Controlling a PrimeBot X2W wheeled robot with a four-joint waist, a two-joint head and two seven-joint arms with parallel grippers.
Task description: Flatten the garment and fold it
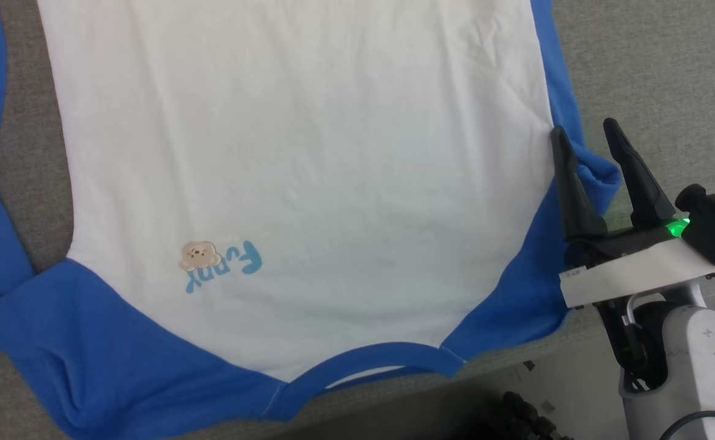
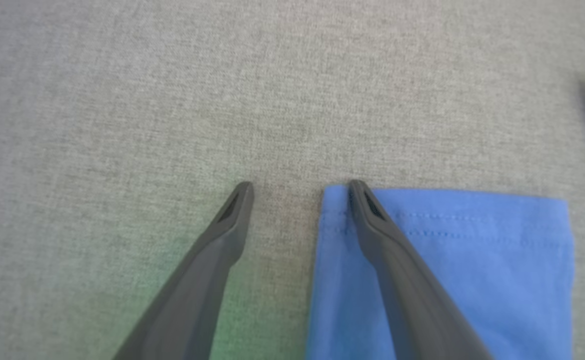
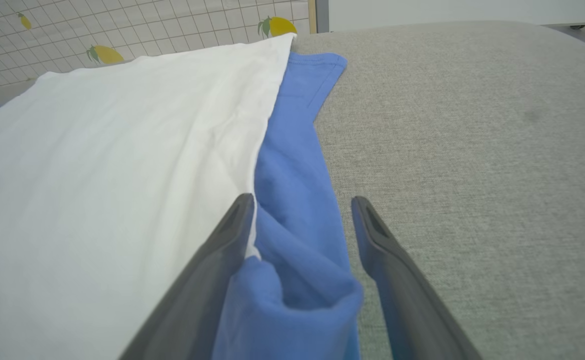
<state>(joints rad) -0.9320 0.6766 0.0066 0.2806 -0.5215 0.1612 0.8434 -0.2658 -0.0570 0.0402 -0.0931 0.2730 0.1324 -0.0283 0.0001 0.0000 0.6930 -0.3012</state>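
The garment (image 1: 308, 183) lies spread on the grey cloth surface, white body up, blue neckband (image 1: 376, 360) nearest me, blue lettering and a tan bear print at lower left. My right gripper (image 1: 585, 135) stands open at the shirt's right edge, its fingers straddling a bunched fold of the blue sleeve (image 3: 302, 280), one finger along the white body's seam. In the left wrist view my left gripper (image 2: 300, 192) is open over the blue sleeve cuff (image 2: 472, 260), its right finger lying over the cuff's corner, the left finger over bare grey cloth.
Grey fabric surface (image 1: 657, 67) extends to the right of the shirt. Its near edge runs below the neckband, with floor and dark cables (image 1: 522, 415) beyond. A tiled wall with lemon prints (image 3: 122, 30) stands behind the far edge.
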